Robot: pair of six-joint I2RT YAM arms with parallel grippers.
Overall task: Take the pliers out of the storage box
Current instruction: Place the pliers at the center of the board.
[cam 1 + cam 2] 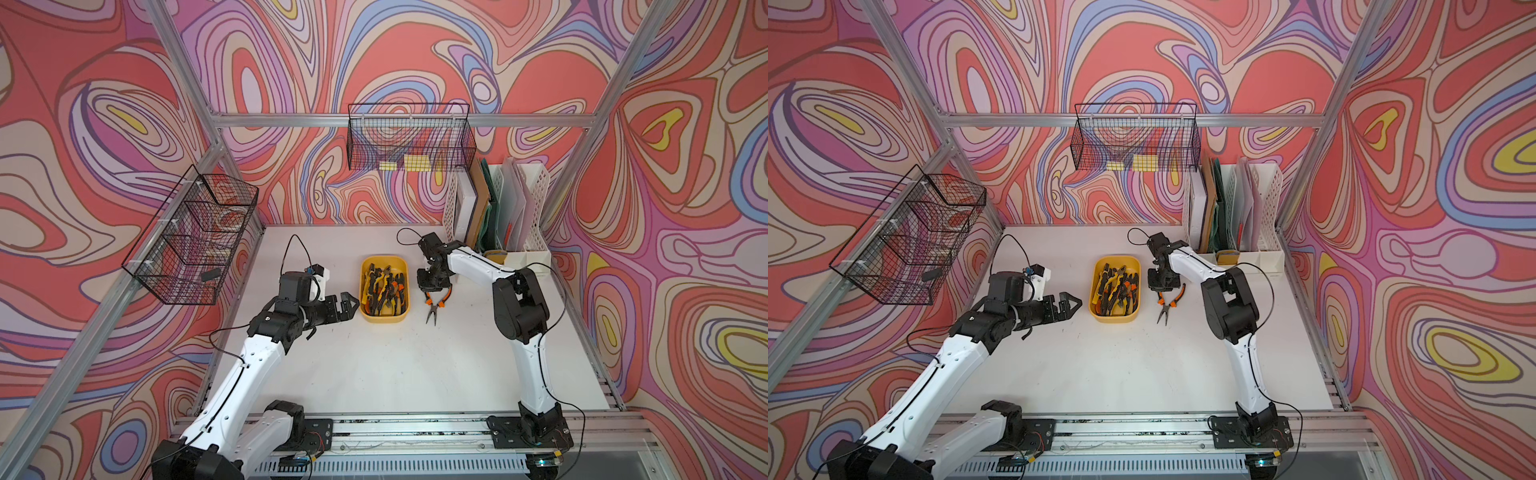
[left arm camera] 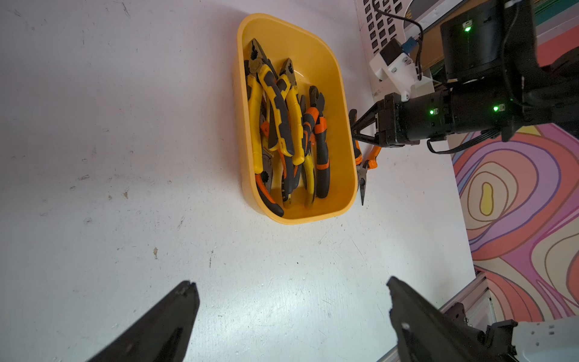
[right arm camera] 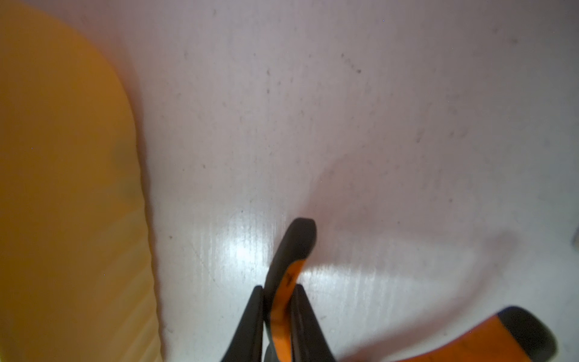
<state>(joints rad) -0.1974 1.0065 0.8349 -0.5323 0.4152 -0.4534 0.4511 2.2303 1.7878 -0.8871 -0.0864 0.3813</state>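
White table (image 1: 374,374) is mostly bare in the middle, so there is room for unloading. Right arm (image 1: 478,262) reaches in from its base, elbow high and forearm angled down toward the far half of the table, wrist bent so the tool points at the surface. Left arm (image 1: 249,365) is stretched low and forward, wrist tilted down, parked just short of the box on its own side; probably waiting its turn. Storage box (image 1: 384,318), the mustard tub, sits mid-table between the two arms, long side running front to back, reachable by either. Most of the pliers (image 1: 384,291) are piled inside it, yellow-black and orange-black handles crossed over each other, so the task looks barely begun. One needle-nose plier (image 1: 434,305) is out and lies flat on the table just beside the box wall on the right arm's side, nose toward the robot, handles splayed. Left gripper (image 2: 288,282) is spread wide and holds nothing. Right gripper (image 3: 279,288) is down at that plier, fingers (image 3: 257,313) close on either side of one orange handle, pinching it as far as the wrist view shows. Looks like a set-down; I can't tell if the grip is loosening.
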